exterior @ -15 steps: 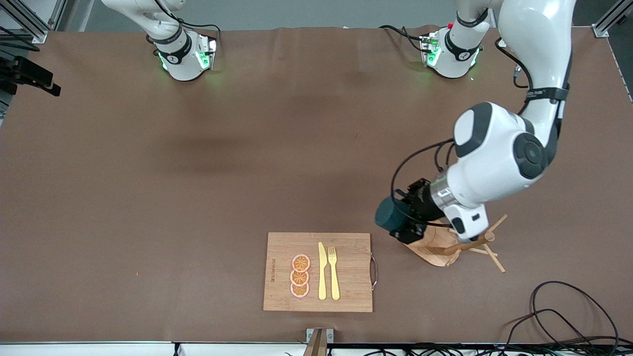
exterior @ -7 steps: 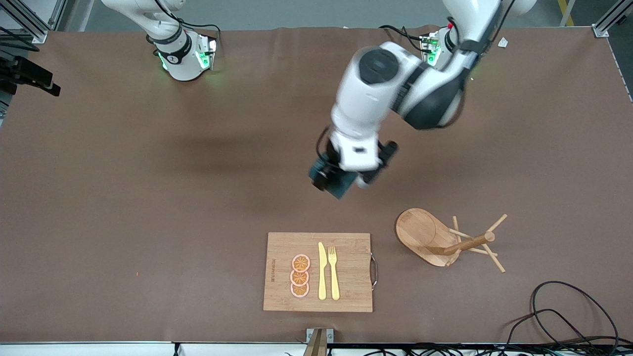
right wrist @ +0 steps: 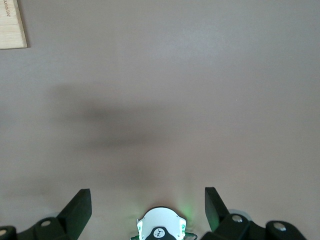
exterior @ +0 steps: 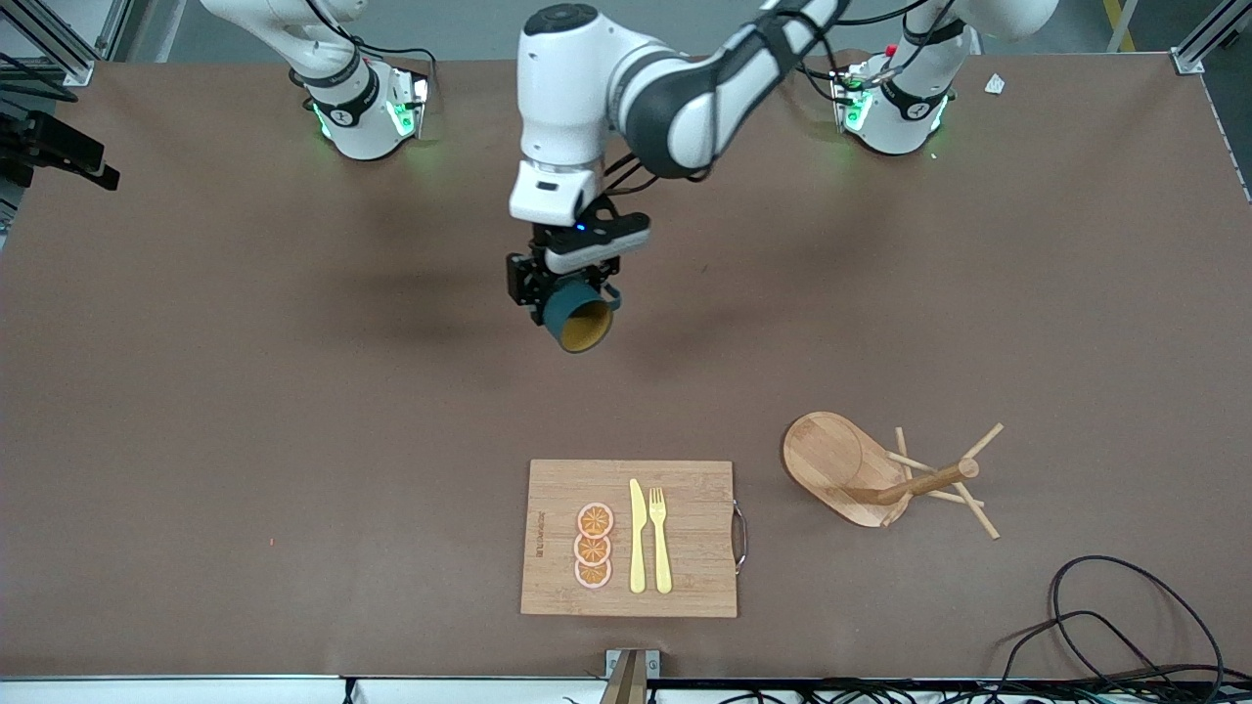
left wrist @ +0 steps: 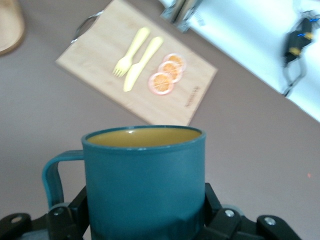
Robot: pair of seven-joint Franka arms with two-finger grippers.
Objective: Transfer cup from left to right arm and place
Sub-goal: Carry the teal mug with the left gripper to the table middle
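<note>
The dark teal-green cup (exterior: 577, 318) hangs tilted in the air over the bare table middle, its yellowish-brown inside facing the front camera. My left gripper (exterior: 565, 293) is shut on the cup's body. In the left wrist view the cup (left wrist: 145, 175) fills the space between the black fingers (left wrist: 67, 217), with its loop handle sticking out to one side. My right gripper (right wrist: 147, 200) shows partly at the left edge of the front view. It is open and empty, high over the right arm's own base (right wrist: 160, 231).
A wooden cutting board (exterior: 548, 577) with a yellow knife, a fork and three orange slices lies near the front edge. A wooden peg rack (exterior: 880, 474) lies beside it toward the left arm's end. Black cables (exterior: 1125, 626) lie at that front corner.
My left arm has swung the cup away from the peg rack, farther from the front camera and toward the right arm's end. The cup's mouth has turned toward the front camera.
</note>
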